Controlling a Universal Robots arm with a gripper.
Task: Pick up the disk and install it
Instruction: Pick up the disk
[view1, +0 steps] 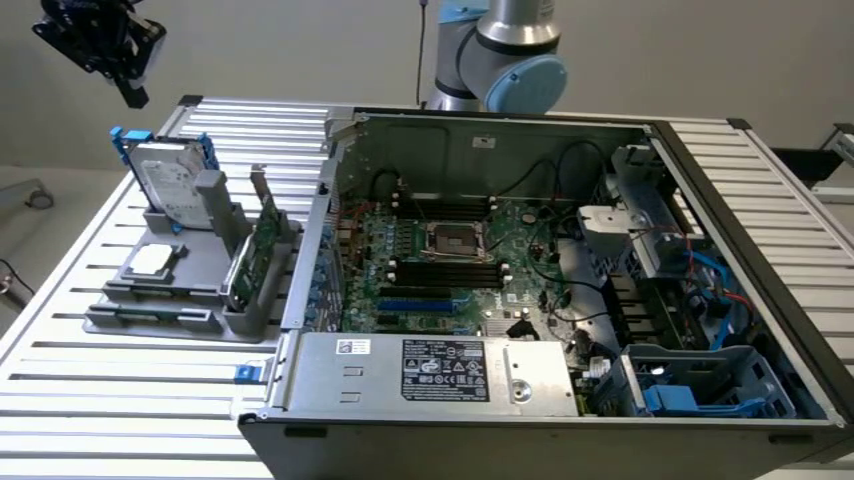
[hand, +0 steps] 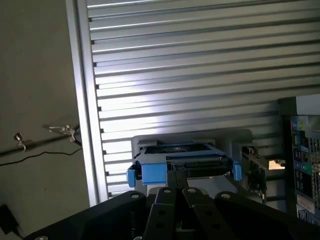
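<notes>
The disk (view1: 171, 178), edged in blue, stands upright in a grey holder (view1: 238, 318) on the slatted aluminium surface (view1: 80, 400), at the left of the exterior view beside an open computer case (view1: 467, 140). The arm's jaws hang in the upper left corner above it, pressed together, empty and well apart from the disk.

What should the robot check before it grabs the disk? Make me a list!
1. Disk stands upright in its grey holder: ok.
2. Gripper is high above the disk, not touching it: ok.
3. Gripper is open, ready to grab: not ok, it is shut and holds nothing.
4. Computer case is open on top: ok.
5. Room in the blue drive cage: cannot tell.
</notes>
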